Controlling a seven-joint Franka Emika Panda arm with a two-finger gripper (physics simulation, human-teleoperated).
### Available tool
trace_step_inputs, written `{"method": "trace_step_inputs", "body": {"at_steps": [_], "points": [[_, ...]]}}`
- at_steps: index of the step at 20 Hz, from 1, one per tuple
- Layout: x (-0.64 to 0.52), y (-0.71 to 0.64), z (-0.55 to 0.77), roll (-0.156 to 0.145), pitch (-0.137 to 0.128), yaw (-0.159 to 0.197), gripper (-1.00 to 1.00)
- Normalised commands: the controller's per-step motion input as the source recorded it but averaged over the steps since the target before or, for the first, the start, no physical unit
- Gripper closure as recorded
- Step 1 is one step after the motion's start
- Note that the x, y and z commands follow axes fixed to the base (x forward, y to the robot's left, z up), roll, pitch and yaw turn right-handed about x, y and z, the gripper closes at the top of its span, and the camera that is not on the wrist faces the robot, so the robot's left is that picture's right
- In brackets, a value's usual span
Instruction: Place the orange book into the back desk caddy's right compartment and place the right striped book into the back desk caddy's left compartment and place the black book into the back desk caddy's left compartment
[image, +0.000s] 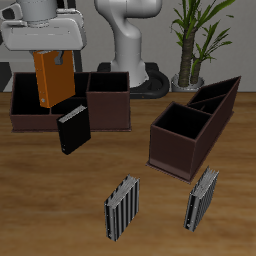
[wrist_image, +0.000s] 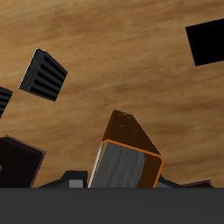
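My gripper (image: 52, 60) is shut on the top of the orange book (image: 52, 82), which hangs upright over the back desk caddy (image: 30, 124), above its narrower sections. The wide square right compartment (image: 108, 100) is just beside the book. In the wrist view the orange book (wrist_image: 128, 157) shows its pale page edge. The black book (image: 73, 130) stands on the table right in front of the caddy; its cover (wrist_image: 206, 42) also shows from the wrist. The left striped book (image: 122, 207), dark and broad, stands near the table's front edge and appears again (wrist_image: 44, 74) in the wrist view.
A paler, slimmer striped book (image: 202, 197) stands near the front edge beside the dark one. A second brown caddy (image: 188, 135) with a slanted end lies across the table's other side. The robot base (image: 130, 50) and a potted plant (image: 195, 40) stand behind.
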Motion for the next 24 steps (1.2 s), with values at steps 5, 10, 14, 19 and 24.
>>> {"method": "trace_step_inputs", "body": {"at_steps": [5,10,14,19,24], "points": [[-0.51,0.08,0.24,-0.001,-0.046,0.025,1.00],[-0.69,0.35,0.15,0.059,-0.050,0.056,1.00],[-0.55,0.37,0.03,0.058,-0.025,0.072,1.00],[-0.45,0.22,-0.15,0.027,0.051,0.072,1.00],[-0.31,0.01,-0.18,-0.009,0.032,0.052,1.00]]}}
